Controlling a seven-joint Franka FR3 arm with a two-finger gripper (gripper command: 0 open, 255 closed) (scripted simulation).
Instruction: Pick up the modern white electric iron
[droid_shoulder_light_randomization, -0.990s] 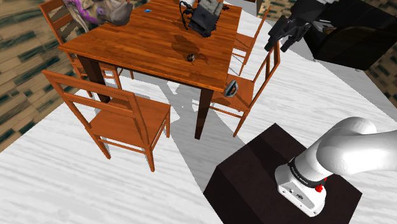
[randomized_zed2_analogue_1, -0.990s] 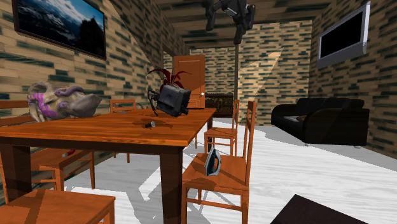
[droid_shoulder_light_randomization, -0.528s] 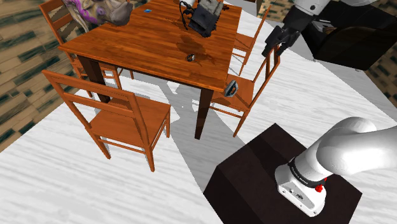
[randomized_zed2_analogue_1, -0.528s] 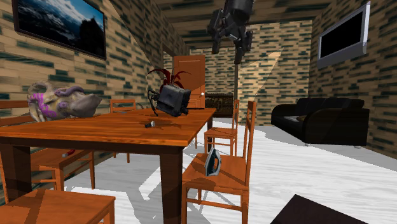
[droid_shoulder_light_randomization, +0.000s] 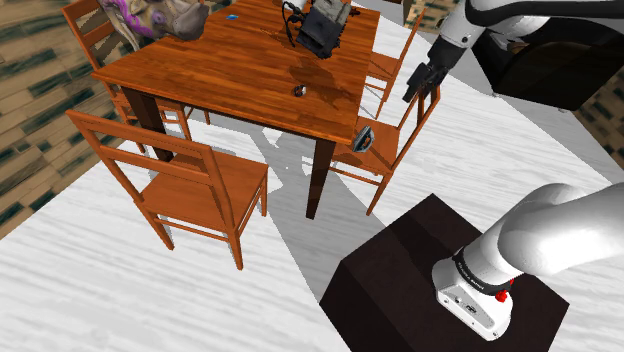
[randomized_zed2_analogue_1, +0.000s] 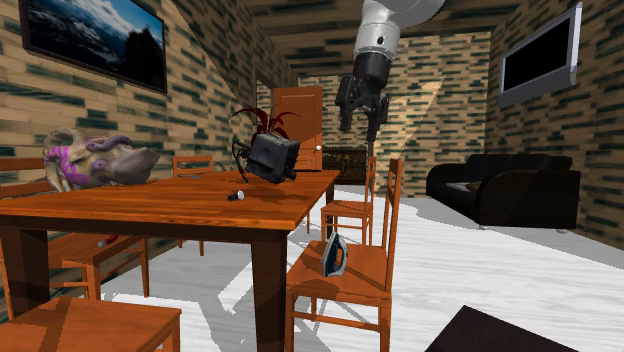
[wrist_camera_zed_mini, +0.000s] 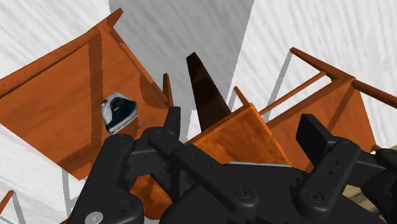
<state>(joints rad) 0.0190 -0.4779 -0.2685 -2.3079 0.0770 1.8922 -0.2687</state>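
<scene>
**Iron** (randomized_zed2_analogue_1: 335, 254): one. Dark blue body with a pale grey face. It stands on its heel on the seat of the chair (droid_shoulder_light_randomization: 350, 160) tucked at the table's corner. In the second exterior view its long axis is close to vertical and its nose points up. From the wrist view it lies ahead of the fingers and off to one side.

**Gripper** (droid_shoulder_light_randomization: 418, 82): one, black. The fingers are spread apart with nothing between them. It hangs above that chair's back rail, well apart from the iron.

**Change since a second ago:** the gripper has dropped from near the ceiling to roughly chair-back height and turned its fingers downward. The iron has not moved.

**Furniture:** one wooden table (droid_shoulder_light_randomization: 240, 70); four wooden chairs around it, counted in the shoulder view; one black sofa (randomized_zed2_analogue_1: 500, 190).
</scene>
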